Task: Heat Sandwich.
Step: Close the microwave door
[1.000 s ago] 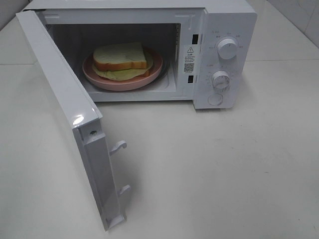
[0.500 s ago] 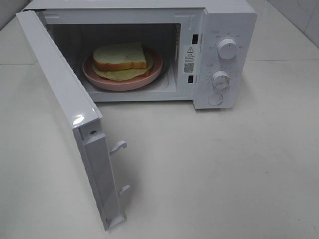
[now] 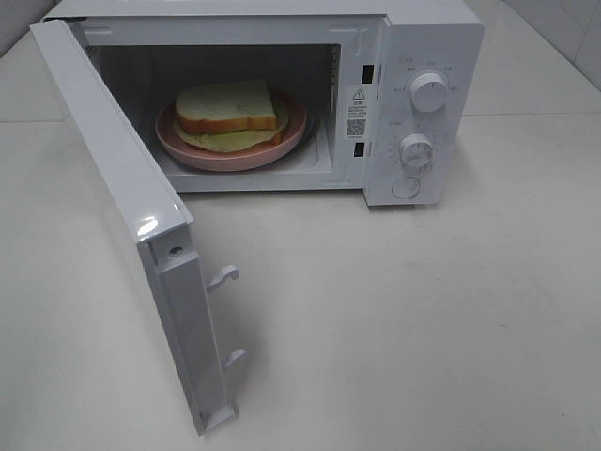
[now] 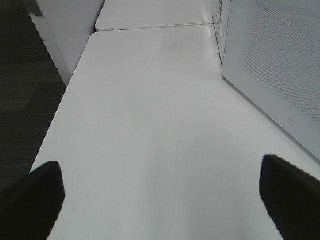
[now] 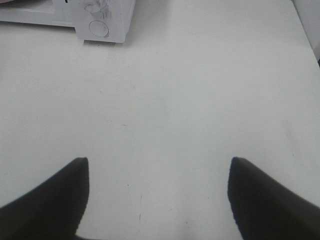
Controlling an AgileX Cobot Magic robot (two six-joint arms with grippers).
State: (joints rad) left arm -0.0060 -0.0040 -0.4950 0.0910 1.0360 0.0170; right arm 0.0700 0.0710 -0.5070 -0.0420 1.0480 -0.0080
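The sandwich [image 3: 225, 108], pale bread slices with a greenish layer underneath, lies on a round pink plate [image 3: 286, 139] inside the white microwave [image 3: 432, 38]. The microwave door [image 3: 122, 197] stands swung wide open toward the front left. Neither arm shows in the exterior high view. In the left wrist view my left gripper [image 4: 160, 200] is open over bare table, with the outer face of the door [image 4: 275, 75] to one side. My right gripper [image 5: 157, 195] is open too, empty, over bare table some way in front of the microwave's control corner [image 5: 102, 25].
Two knobs [image 3: 428, 91] [image 3: 416, 149] and a round button [image 3: 406, 187] sit on the microwave's control panel. Two latch hooks [image 3: 225, 275] stick out of the door's edge. The table's edge [image 4: 60, 115] drops to dark floor beside the left gripper.
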